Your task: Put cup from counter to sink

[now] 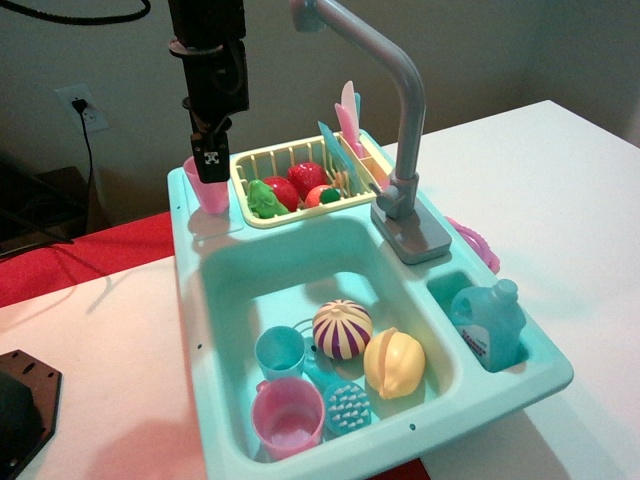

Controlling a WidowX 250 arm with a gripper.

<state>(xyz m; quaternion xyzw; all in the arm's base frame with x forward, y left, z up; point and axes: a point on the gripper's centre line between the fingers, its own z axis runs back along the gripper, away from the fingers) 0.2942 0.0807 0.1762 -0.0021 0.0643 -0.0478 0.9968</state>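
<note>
The small pink cup (212, 198) stands upright on the teal counter (188, 228) at the back left corner of the toy sink unit, next to the yellow rack. My gripper (210, 165) hangs straight down over the cup, and its fingertip with a black-and-white marker overlaps the cup's rim. The jaws are seen edge-on, so I cannot tell whether they grip the cup. The sink (232, 290), a deep teal basin, lies just in front of the cup, under the grey faucet (402, 120).
The basin holds a light-blue cup (280, 350), a wider pink cup (288, 415), a striped ball (342, 328), a yellow lemon (393, 362) and a blue brush (347, 405). The yellow rack (290, 217) holds toy food. A blue bottle (490, 320) fills the side compartment.
</note>
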